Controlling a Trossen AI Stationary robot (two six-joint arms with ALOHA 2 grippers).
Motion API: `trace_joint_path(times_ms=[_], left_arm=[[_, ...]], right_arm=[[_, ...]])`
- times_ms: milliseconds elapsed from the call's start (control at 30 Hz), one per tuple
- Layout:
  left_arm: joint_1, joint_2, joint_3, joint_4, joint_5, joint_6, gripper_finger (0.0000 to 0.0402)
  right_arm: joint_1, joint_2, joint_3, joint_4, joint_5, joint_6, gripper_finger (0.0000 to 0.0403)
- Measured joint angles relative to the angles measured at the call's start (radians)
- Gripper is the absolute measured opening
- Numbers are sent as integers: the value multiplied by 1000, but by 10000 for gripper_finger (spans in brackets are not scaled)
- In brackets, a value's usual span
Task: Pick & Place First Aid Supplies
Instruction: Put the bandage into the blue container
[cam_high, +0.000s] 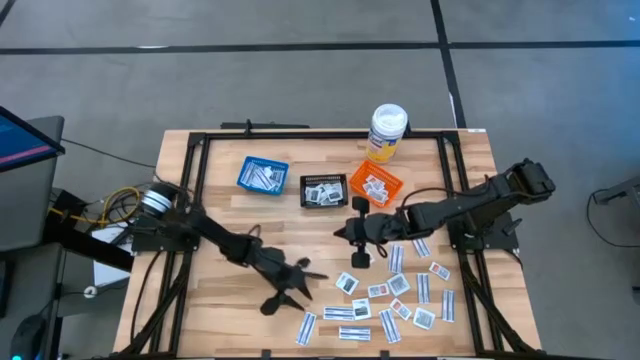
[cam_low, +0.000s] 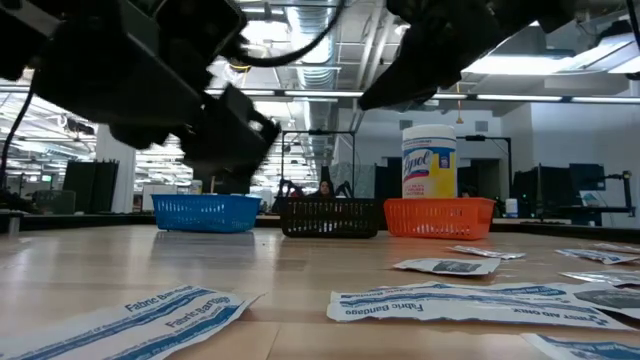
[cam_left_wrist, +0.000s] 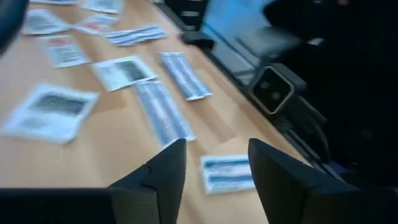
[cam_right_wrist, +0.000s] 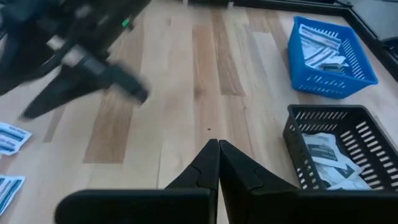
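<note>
The left gripper (cam_high: 296, 283), fingers spread and empty, hangs above the worktop (cam_high: 225, 215) beside the scattered first aid packets (cam_high: 390, 300), apparently lining up a pick; the right gripper (cam_right_wrist: 217, 163) waits clenched, empty.

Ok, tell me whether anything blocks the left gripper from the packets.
Nothing visible does. The left gripper is open above bare wood, with a bandage strip lying flat just ahead between its fingers and more packets beyond.
</note>
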Motion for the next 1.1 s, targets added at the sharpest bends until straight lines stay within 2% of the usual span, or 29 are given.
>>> trace_joint_path(times_ms=[100, 200, 367, 600, 700, 867, 1100], left_arm=[[7, 72, 58, 0, 110, -2, 179], [15, 107, 85, -5, 172, -4, 177], [15, 135, 113, -12, 193, 22, 173], [18, 157, 125, -18, 163, 206, 173], [18, 162, 123, -32, 110, 283, 173], [16, 175, 126, -46, 89, 278, 172], [-34, 203, 129, -53, -11, 266, 172]], right_arm=[[0, 0, 0, 1, 0, 0, 1], [1, 0, 0, -10, 0, 0, 1], [3, 0, 0, -20, -3, -16, 1], [3, 0, 0, -21, -3, -19, 1], [3, 0, 0, -23, -3, -19, 1], [3, 0, 0, -21, -3, -41, 1], [6, 0, 0, -23, -3, -42, 1]])
